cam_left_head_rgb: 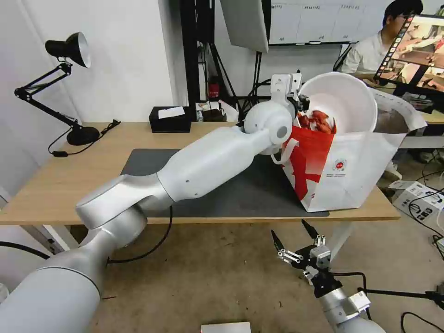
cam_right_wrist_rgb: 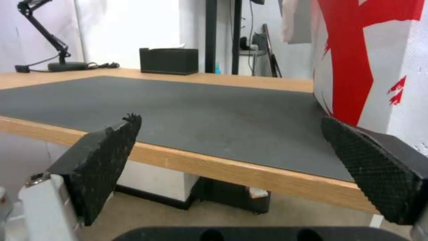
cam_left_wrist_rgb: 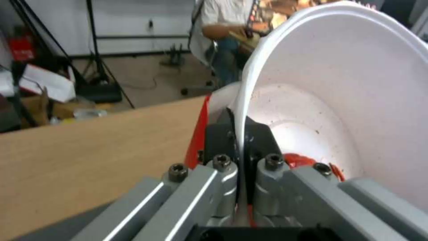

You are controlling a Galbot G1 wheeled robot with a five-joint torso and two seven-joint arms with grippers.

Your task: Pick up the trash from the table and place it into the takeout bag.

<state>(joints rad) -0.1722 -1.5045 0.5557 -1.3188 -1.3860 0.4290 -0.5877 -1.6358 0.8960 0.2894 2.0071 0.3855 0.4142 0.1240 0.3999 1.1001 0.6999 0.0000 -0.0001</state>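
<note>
**Bowl tipped over the bag mouth, left arm doing the work**

While the long light-wood table (cam_left_head_rgb: 55, 185) fills the middle of the head view with its flat dark grey mat (cam_left_head_rgb: 231, 194), the rest is small stuff. Takeout bag (cam_left_head_rgb: 342, 171) stands at the mat's right end, centre-right of frame: soft white fabric with a red splash, a small round logo, white strap handles, mouth sagging open. White bowl (cam_left_head_rgb: 344, 104) sits tilted almost on edge over that mouth, upper centre-right, smooth thin plastic, red shells (cam_left_head_rgb: 319, 121) heaped at its low side just above the bag's rim. Left gripper (cam_left_head_rgb: 296, 99) is at the bowl's left edge; in the left wrist view its fingers (cam_left_wrist_rgb: 225, 172) are closed tight on the thin rim, one each side of the wall. Right gripper (cam_left_head_rgb: 298, 247) hangs below the table edge, lower centre-right, spread wide with nothing between its ridged black pads (cam_right_wrist_rgb: 113, 150). Black tissue box (cam_left_head_rgb: 170, 119) sits at the table's back, upper centre; black desk lamp (cam_left_head_rgb: 69, 83) upper left.

Risks, judged from here:
- thin rim could flex and slip out of the pinch;
- shells could spill over the bag's near side onto the mat if the bowl tips before it is inside;
- floppy bag wall could fold in and block the bowl.
</note>
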